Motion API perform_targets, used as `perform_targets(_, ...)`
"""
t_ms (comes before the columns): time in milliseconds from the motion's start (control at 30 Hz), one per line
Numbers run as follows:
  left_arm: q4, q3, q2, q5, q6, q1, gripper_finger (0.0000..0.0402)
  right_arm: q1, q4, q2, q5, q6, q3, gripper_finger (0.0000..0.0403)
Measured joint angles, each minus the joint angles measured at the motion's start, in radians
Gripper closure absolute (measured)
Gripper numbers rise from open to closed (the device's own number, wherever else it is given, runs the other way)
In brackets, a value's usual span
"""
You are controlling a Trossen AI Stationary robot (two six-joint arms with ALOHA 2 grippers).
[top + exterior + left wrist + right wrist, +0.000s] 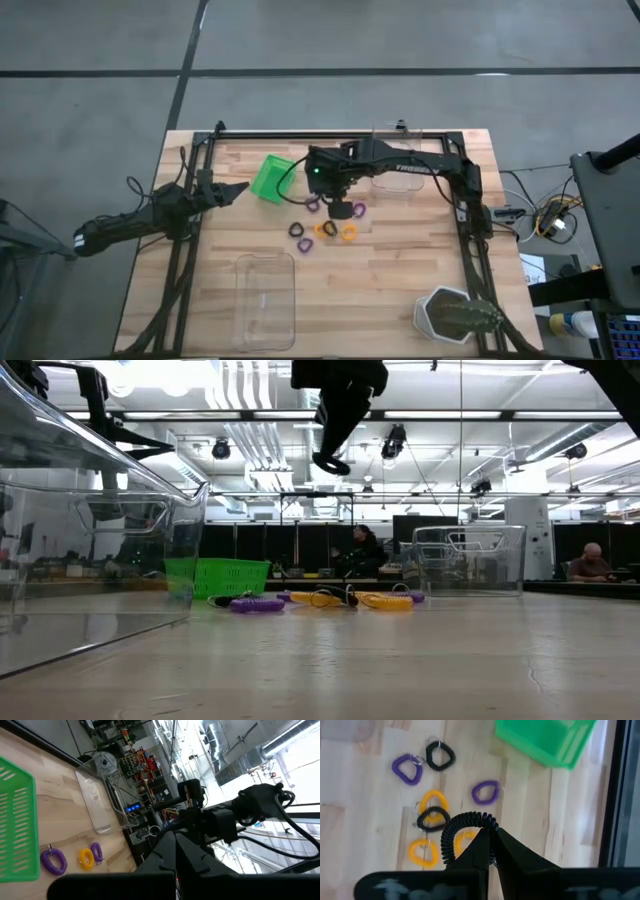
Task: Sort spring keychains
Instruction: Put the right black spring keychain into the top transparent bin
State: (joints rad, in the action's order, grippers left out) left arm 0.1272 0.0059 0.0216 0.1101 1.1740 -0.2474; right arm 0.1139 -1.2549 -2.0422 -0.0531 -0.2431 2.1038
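Note:
Several spring keychains lie loose on the wooden table near its middle: purple ones [406,768] [485,792], orange ones [434,800] [423,852] and black ones [440,755] [433,818]. My right gripper [341,206] [490,842] hangs high above them, shut on another black keychain [465,827] [330,463]. The small green bin [272,177] stands just left of the group. My left gripper [240,188] waits shut at the table's left side, clear of everything. My right gripper pinches the black keychain's coil [485,822] between its two fingertips. The fingers come from above, pointing steeply down. The ring hangs at the fingertips, lifted well clear of the table and of the other keychains.
A clear tray [265,295] lies near the front edge, left of centre. A second clear tray [398,178] stands at the far side under the right arm. A potted plant [455,315] sits at the front right corner. Black frame rails [470,240] run along both sides.

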Motion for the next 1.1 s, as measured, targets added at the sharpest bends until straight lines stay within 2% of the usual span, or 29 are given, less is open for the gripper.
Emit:
perform_targets(567, -0.002, 0.000, 0.000, 0.000, 0.000, 0.000, 0.0401, 0.158, -0.178, 0.011, 0.003, 0.025, -0.003, 0.0390)
perform_targets(700, -0.002, 0.000, 0.000, 0.000, 0.000, 0.000, 0.0401, 0.214, -0.182, 0.026, 0.062, 0.022, -0.022, 0.0390)
perform_targets(800, -0.002, 0.000, 0.000, 0.000, 0.000, 0.000, 0.0401, 0.260, -0.178, 0.051, 0.102, 0.029, -0.053, 0.0390)
perform_targets(1100, -0.006, 0.000, 0.000, 0.000, 0.000, 0.000, 0.0401, 0.380, -0.106, 0.192, 0.105, 0.050, -0.235, 0.0390)
